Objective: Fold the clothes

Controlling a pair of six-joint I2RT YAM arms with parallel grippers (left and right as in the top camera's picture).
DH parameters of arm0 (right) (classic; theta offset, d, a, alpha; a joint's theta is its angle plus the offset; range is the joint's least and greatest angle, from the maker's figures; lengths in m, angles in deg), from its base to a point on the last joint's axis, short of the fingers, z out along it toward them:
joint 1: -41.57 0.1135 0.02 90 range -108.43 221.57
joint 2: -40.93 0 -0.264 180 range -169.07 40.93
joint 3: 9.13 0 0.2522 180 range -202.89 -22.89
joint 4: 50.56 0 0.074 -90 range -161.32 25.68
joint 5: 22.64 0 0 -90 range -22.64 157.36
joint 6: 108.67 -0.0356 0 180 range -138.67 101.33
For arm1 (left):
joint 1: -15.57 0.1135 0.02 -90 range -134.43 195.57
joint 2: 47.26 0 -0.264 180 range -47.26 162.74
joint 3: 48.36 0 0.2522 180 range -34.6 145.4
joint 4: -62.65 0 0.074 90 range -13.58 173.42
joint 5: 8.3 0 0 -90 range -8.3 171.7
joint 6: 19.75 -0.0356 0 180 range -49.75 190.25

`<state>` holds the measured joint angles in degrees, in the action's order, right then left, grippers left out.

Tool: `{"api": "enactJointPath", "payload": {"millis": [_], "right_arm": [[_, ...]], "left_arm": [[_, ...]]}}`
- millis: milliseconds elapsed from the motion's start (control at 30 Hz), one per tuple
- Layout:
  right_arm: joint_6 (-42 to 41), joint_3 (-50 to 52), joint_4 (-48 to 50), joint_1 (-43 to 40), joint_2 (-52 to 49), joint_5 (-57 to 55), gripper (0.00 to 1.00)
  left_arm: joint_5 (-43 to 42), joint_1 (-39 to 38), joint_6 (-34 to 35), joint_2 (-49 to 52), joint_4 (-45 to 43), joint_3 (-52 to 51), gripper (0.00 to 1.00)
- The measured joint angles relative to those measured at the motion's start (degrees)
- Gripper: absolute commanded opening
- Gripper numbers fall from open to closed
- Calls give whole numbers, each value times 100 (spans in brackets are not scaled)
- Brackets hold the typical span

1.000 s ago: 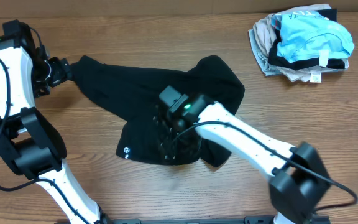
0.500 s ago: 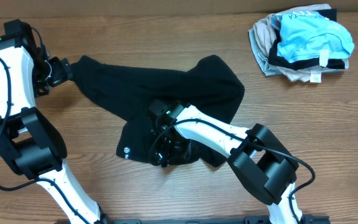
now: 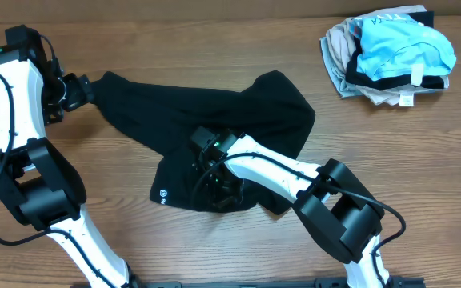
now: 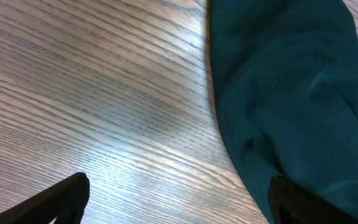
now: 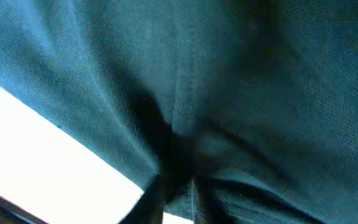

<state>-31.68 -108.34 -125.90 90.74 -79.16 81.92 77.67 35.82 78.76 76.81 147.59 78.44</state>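
Wood-grain table [image 3: 430, 168], black garment [image 3: 182, 108] spread rumpled across its middle, small round white logo [image 3: 162, 194] near its front edge, beige garment [image 3: 336, 48] by the far right corner, light blue garment [image 3: 402, 48] heaped on it

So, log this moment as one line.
left end effector: open beside corner of black garment | right end effector: low on garment, grip unclear

Tabletop [image 3: 422, 160]: brown wood w/ lines of grain, smooth, a soft shine. Clothes [image 3: 214, 112]: black cloth, soft & limp, matt; up close a fine knit. Logo [image 3: 162, 194]: flat white print. Arms [image 3: 278, 166]: smooth white plastic, a bit shiny, w/ black plastic joints. Blue garment [image 3: 402, 48] & beige garment [image 3: 336, 48]: soft matt cloth.
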Motion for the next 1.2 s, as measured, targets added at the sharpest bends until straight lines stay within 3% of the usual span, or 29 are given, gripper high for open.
{"api": "enactJointPath", "payload": {"millis": [267,467,800,933,1200], "right_arm": [[-330,-28,-157,-7,0,-221,4],[-426,-577,-1189,-177,103,-348,4],[-511,-909,-2564,-1355,1613,-446,4],[-365,-909,-2133,-2048,1639,-503,4],[70,-907,-39,-3331,1633,-426,4]], "left_arm": [[0,0,-11,0,0,0,92],[2,0,-85,0,109,0,88],[17,-28,-144,0,601,4,85],[17,-166,-144,0,667,4,85],[15,-710,-146,0,660,4,83]]}}
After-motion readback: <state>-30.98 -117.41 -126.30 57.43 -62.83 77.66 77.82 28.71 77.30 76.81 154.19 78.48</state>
